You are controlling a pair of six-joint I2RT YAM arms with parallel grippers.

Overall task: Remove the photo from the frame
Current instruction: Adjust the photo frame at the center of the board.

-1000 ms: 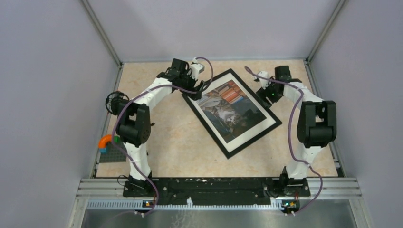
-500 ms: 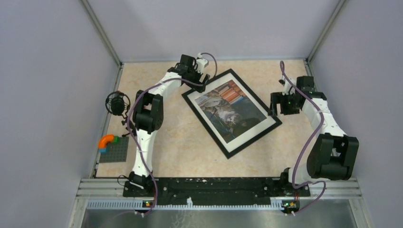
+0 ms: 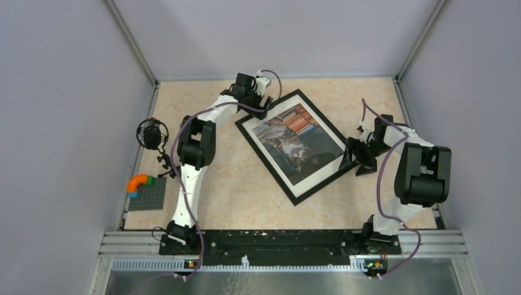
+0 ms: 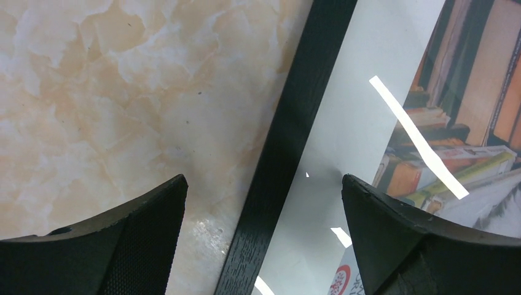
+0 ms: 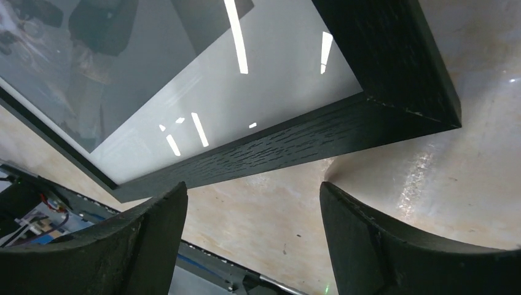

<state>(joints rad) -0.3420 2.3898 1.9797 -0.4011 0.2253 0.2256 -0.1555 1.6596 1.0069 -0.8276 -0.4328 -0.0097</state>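
Top view. Shows the black frame [image 3: 266, 163] flat on the marbled table [image 3: 215, 184], turned on a diagonal, between the two pincers. Holds the photo [image 3: 293, 140] of a cat among books, white margin all round. Left pincer [image 3: 262, 109] spread wide over the frame's far-left rail, clasping nothing. Right pincer [image 3: 356, 161] at the frame's right corner, likewise released and empty. Well off to the near-left of the left pincer, by the table edge: a grey studded baseplate [image 3: 149, 196] bearing an orange curved brick [image 3: 136, 182].

Left wrist view. Fingers [image 4: 135, 246] far apart, released. Straddles the black rail [image 4: 289, 153], running up between the two tips and touching neither. Beneath one finger, bare table [image 4: 123, 92]; beneath the other, glass [image 4: 362, 123] over the white margin, the photo's books [image 4: 467, 123] just beyond that finger.

Right wrist view. Fingers [image 5: 141, 246] wide apart, the gap empty. Just ahead of the tips: the frame's corner [image 5: 393, 80] and its outer side wall, resting on the table [image 5: 461, 184]. Cannot tell whether tips and wall touch. Past the wall, glass streaked with lamp glare, then the photo [image 5: 61, 61], dim, farthest from the pincer.
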